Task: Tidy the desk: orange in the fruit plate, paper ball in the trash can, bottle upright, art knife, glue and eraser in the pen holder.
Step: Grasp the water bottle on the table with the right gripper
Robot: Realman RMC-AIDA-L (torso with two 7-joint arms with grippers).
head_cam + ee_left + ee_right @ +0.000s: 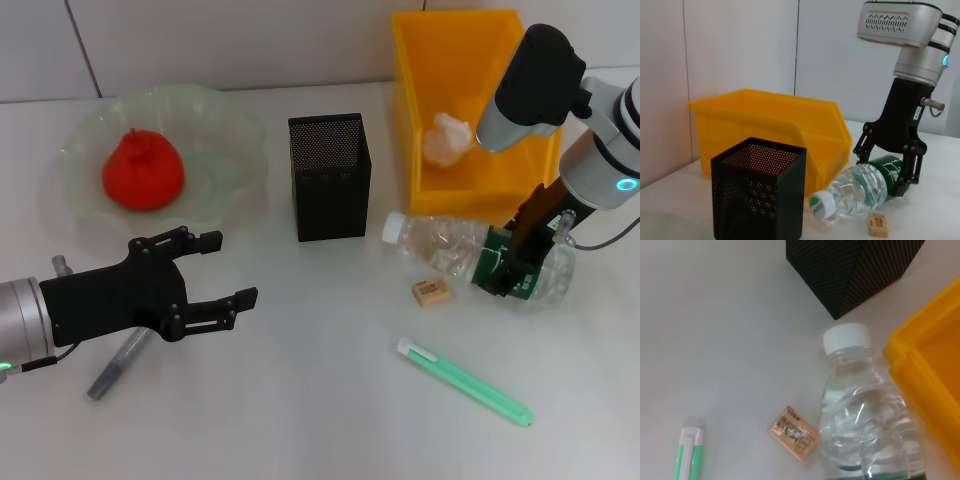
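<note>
Head view: the small clear plastic water bottle [455, 245] w/ white-green cap and dark green label lies on its side on the white desk [320, 400], just in front of the bright yellow rectangular trash can [470, 110]. Right end effector [512, 268] straddles the label end, fingers on both sides. Left end effector [205, 275] hovers wide open, holding nothing, near the pale-green wavy fruit plate [225, 130].

Left wrist view: right end effector [890, 172] looks closed around the green band, tan block eraser [878, 223] just beside.

Right wrist view: cap points toward the black square mesh pen holder [855, 270].

To do it well, imo: keep the grip firm, lift, swing cap up, then set the base down away from eraser and trash can.
</note>
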